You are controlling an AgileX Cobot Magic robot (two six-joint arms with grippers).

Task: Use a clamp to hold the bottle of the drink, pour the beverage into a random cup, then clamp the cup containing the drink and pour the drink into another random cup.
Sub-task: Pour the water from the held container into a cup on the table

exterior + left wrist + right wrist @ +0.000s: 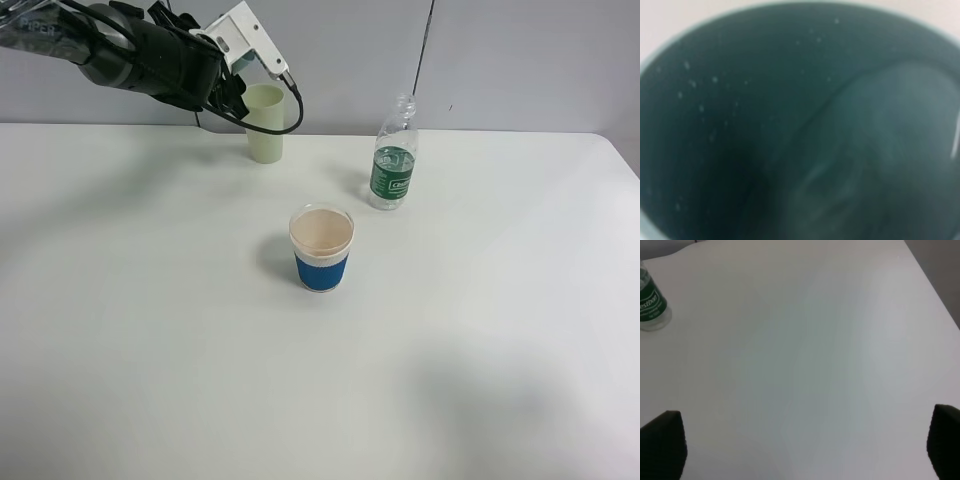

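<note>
Teal cup point(740, 125) mouth filling left wrist view, bottle point(393, 155) upright

Clear plastic bottle point(394, 152); table point(480, 330) matt (cup point(740, 125) seemingly plastic)

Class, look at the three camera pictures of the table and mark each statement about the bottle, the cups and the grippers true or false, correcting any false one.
1. The bottle stands upright on the table. True.
2. The paper cup with the blue sleeve lies on its side. False: it stands upright, mouth up.
3. The left wrist view looks into the dark inside of a teal cup. True.
4. The right gripper is shut on the bottle. False: its jaws stand open over bare table, apart from the bottle.
5. The pale yellow-green cup stands in front of the paper cup. False: it stands behind it, near the wall.
</note>
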